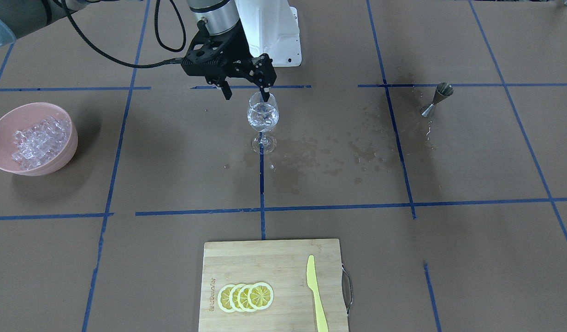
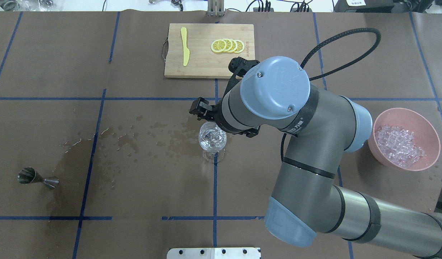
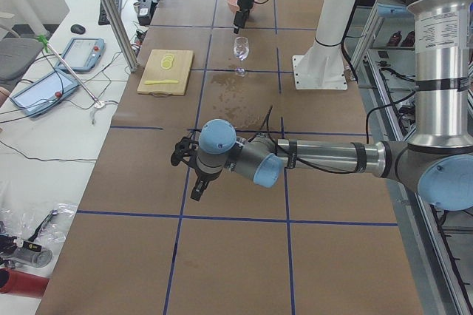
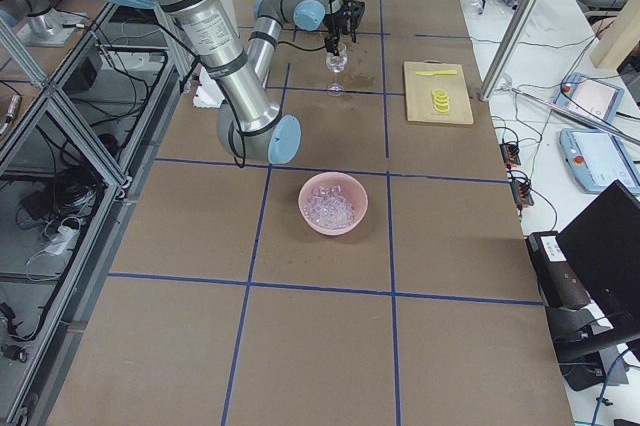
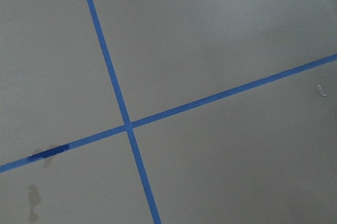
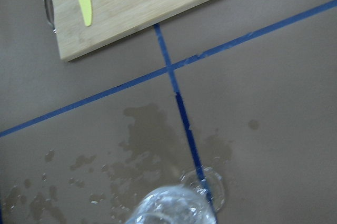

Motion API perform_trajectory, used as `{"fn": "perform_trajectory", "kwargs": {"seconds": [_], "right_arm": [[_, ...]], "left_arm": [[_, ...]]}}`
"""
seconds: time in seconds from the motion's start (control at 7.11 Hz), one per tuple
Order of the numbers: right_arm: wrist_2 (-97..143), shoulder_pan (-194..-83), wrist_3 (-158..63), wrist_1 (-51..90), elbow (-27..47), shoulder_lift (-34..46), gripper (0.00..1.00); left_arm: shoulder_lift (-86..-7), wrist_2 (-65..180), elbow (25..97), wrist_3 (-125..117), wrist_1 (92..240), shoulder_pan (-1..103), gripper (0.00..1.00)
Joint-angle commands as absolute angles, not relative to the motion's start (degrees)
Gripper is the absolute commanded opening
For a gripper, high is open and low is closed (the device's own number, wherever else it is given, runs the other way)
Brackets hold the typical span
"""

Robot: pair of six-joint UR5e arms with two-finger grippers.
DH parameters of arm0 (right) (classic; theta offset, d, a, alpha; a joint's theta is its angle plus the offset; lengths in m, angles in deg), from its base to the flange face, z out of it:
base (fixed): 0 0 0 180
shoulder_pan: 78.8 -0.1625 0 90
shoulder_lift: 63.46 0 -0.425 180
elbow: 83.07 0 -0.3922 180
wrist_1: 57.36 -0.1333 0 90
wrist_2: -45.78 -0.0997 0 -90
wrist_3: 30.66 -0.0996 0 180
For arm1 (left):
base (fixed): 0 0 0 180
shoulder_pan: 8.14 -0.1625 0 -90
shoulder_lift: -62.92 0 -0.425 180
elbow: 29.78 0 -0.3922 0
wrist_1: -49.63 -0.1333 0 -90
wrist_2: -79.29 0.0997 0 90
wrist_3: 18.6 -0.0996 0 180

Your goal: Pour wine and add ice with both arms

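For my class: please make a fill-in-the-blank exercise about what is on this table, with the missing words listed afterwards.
1. The right gripper hangs over the wine glass with its jaws ____.
2. The spare ice cubes lie in a ____ bowl.
3. On the cutting board lie a yellow knife and ____ lemon slices.
4. The metal jigger lies on its ____.

Missing words: open; pink; four; side.
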State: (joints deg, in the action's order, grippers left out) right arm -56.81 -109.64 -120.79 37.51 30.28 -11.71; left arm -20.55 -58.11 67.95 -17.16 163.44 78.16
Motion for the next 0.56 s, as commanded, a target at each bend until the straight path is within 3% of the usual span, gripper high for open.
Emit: {"fn": "perform_trajectory", "kwargs": {"seconds": [0.0, 0.42], "right_arm": [[-65.95, -119.35, -107.9, 37.82, 33.64, -3.21, 1.0], [-75.58, -136.67, -78.68, 37.91, 32.95, 11.97, 1.0]], "left_arm": [[-21.1, -57.47, 67.95, -17.28, 163.53, 78.08, 1.0], [-22.24, -57.47, 67.95, -17.45, 163.53, 78.08, 1.0]]}}
